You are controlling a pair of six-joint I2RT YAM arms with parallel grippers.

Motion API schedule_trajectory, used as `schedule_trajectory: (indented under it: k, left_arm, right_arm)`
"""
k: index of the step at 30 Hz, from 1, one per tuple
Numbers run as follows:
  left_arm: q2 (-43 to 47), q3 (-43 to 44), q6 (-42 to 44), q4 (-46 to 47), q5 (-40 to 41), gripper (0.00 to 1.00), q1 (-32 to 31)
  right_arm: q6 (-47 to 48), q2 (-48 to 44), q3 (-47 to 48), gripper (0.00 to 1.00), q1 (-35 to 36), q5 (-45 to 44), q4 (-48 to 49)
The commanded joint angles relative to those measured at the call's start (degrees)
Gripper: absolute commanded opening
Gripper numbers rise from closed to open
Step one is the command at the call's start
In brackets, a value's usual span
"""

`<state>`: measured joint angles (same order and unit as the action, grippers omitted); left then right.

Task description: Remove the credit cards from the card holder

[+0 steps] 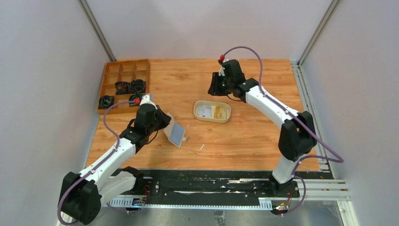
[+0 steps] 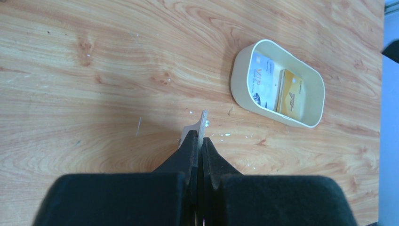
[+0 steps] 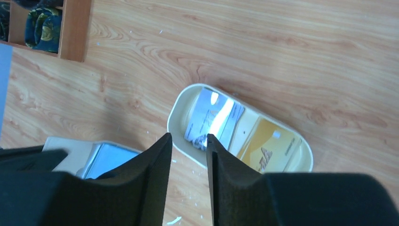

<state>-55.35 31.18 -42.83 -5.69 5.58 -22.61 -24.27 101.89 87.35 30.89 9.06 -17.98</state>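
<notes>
The cream card holder (image 1: 176,133) is held open above the table, its pale blue-grey pockets facing the front right. My left gripper (image 1: 164,123) is shut on its cream flap. In the left wrist view the flap's thin edge with the snap (image 2: 203,125) sticks out past the gripper (image 2: 199,141). A whitish credit card (image 1: 203,111) and a yellow-orange credit card (image 1: 220,112) lie in the oval cream tray (image 1: 195,114). My right gripper (image 1: 217,87) is open and empty, above the table behind the tray. Its wrist view shows the card holder (image 3: 109,158) and both cards (image 3: 214,117).
A wooden compartment box (image 1: 123,67) with dark coiled items stands at the back left; its corner shows in the right wrist view (image 3: 75,28). The tray (image 2: 237,80) lies ahead and right of the left gripper. Small white flecks dot the wood.
</notes>
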Motion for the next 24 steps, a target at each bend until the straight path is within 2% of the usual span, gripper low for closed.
schedule_trajectory:
  k: [1,5,10,24]
  left_arm:
    - [-1.04,-0.46,0.44,0.28,0.68,0.0,0.48]
    - [-1.8,-0.41,1.28,-0.94,1.73,0.0,0.46]
    - [-3.47,0.01,1.54,-1.95,2.05,0.0,0.46]
    - [-4.88,-0.05,0.39,-2.19,1.37,0.0,0.52]
  right_arm:
    - [0.44,-6.85,-7.24,0.4,0.89,0.57,3.71]
    - [1.17,-12.46,-14.84,0.45,2.57,-0.04,6.77]
    - [1.49,-14.12,-21.17,0.46,5.1,-0.43,8.07]
    - [0.92,-15.4,-27.01,0.47,6.42,1.58,11.3]
